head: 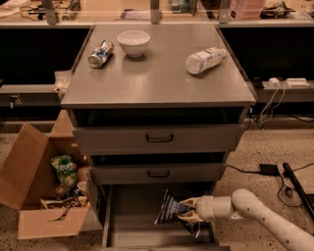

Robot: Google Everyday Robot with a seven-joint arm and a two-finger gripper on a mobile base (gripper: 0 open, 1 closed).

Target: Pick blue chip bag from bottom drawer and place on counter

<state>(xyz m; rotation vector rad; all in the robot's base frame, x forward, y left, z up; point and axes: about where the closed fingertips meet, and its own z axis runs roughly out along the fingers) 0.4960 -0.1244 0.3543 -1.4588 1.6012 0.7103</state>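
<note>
The blue chip bag [170, 210] is dark navy with white lettering and hangs above the floor of the open bottom drawer [131, 229], at its right side. My gripper [188, 210] reaches in from the lower right and is shut on the bag's right edge. The white arm [255, 215] runs off to the bottom right corner. The counter [157, 78] is the flat grey cabinet top above; it holds a white bowl [133, 42], a can [100, 53] lying on its side and a clear water bottle [205, 60] lying on its side.
Two shut grey drawers with black handles [159, 138] sit above the open drawer. An open cardboard box [41, 191] with a green snack bag [65, 170] stands on the floor at left. Cables and a power strip [287, 83] lie at right. A cluttered bench [147, 12] runs behind.
</note>
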